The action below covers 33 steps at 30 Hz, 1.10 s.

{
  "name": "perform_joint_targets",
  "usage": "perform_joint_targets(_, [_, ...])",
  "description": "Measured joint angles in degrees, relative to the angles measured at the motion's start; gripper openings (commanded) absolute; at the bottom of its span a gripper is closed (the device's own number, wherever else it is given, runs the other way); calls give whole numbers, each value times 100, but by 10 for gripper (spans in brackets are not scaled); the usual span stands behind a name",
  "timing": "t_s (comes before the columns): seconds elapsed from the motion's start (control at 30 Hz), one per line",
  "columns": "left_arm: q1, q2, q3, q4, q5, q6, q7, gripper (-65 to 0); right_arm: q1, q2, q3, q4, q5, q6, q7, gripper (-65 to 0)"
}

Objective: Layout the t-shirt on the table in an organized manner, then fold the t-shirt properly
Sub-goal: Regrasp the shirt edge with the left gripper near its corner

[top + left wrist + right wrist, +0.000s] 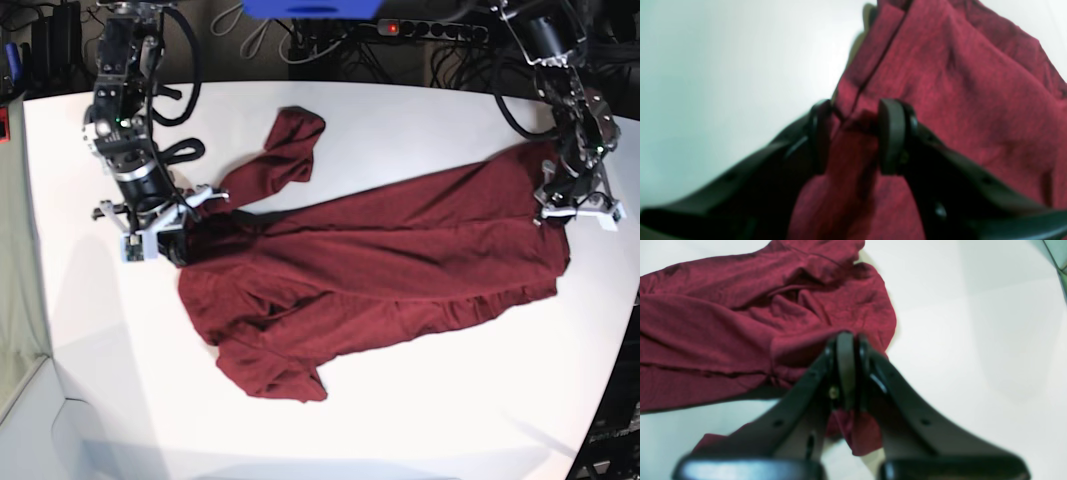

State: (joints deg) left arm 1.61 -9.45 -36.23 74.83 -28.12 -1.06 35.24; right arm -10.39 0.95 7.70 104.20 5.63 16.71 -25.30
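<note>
The dark maroon t-shirt (380,265) lies spread lengthwise across the middle of the white bench (420,420), wrinkled and uneven. One sleeve (290,150) is folded up toward the far side of the bench, and a bunched portion (270,370) lies nearer the front edge.

Right gripper (848,340): jaws pressed fully together on a pinch of cloth at the shirt's edge. A small flap of fabric hangs below the jaws. In the base view this gripper (165,235) sits at the shirt's end on that view's left side.

Left gripper (857,133): jaws set narrowly apart, with a ridge of fabric and a seam between them. One pad (892,133) rests against the cloth; whether the fabric is truly clamped cannot be told. In the base view this gripper (575,205) stands at the shirt's opposite end.

Cables (330,45) lie behind the bench.
</note>
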Motion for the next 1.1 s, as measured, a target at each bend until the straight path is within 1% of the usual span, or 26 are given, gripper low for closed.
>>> perform_joint_targets(0.17, [232,28,0,315,2,31,140,-421,4,0,-22,0,0,0,-2,-650])
perform_joint_targets(0.37, [234,28,-4,424,-2,46,138,-421,4,0,-22,0,0,0,-2,-650])
perform_joint_targets(0.83, [199,39,11,402,2,46,131,-420,2,0,-11,0,-2,0,-2,-650])
perform_joint_targets(0.97, [48,39,24,323,42,44,70,-420,2,0,-11,-2,-2,0,-9,-650])
perform_joint_targets(1.1, [76,44,31,229,48,42,129,-423,2,0,-17,-2,-2,0,-2,-650])
